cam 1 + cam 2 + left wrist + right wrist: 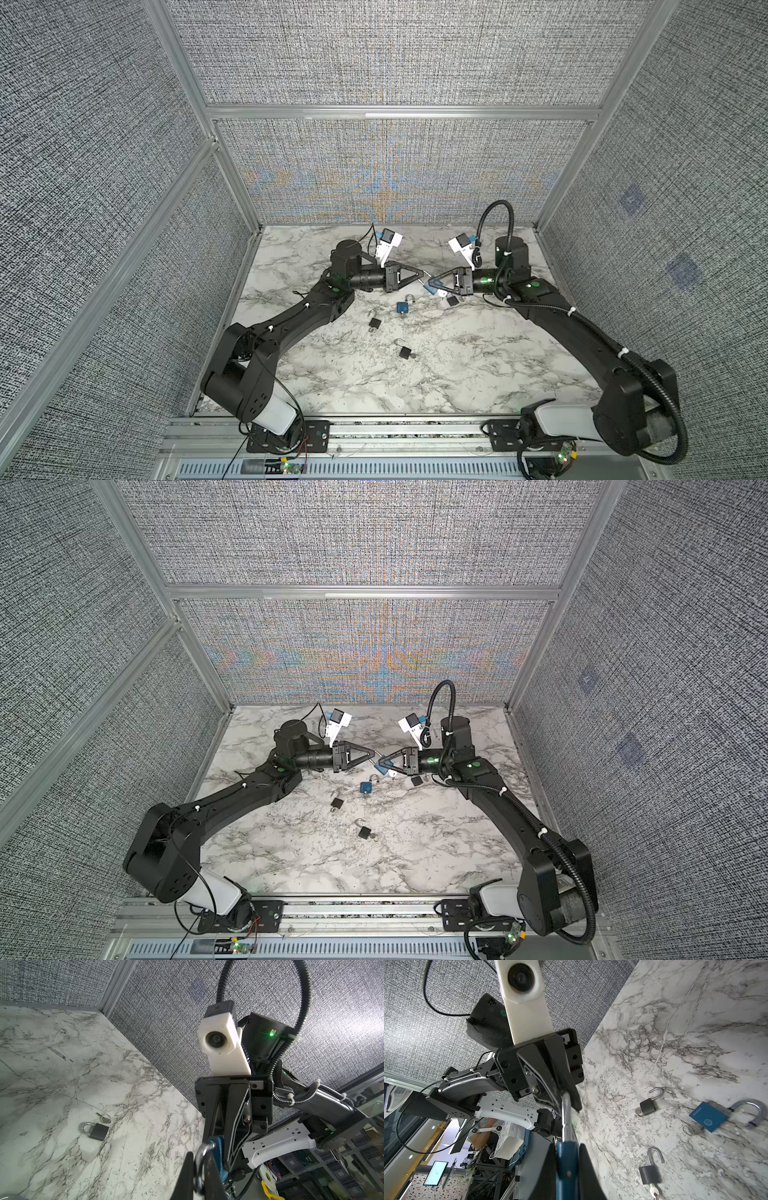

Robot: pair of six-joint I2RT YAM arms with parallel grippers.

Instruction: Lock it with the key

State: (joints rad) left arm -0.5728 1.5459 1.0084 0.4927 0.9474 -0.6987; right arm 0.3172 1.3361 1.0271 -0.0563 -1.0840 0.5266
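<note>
A blue padlock [431, 286] hangs above the marble table between both grippers in both top views. My right gripper [567, 1164] is shut on its blue body [566, 1159]. Its steel shackle [566, 1113] runs straight out to my left gripper [200, 1159], which is shut on the shackle's bend [199, 1167]. The fingers meet tip to tip at mid table [377, 762]. A key in this lock is hidden by the fingers. Keys [691, 1129] show on the padlocks lying on the table.
On the table lie a second blue padlock [402, 307] with an open shackle and two black padlocks [375, 323] [405, 352], also open. Another black padlock [98, 1131] with a key lies near the right arm. Fabric walls close three sides.
</note>
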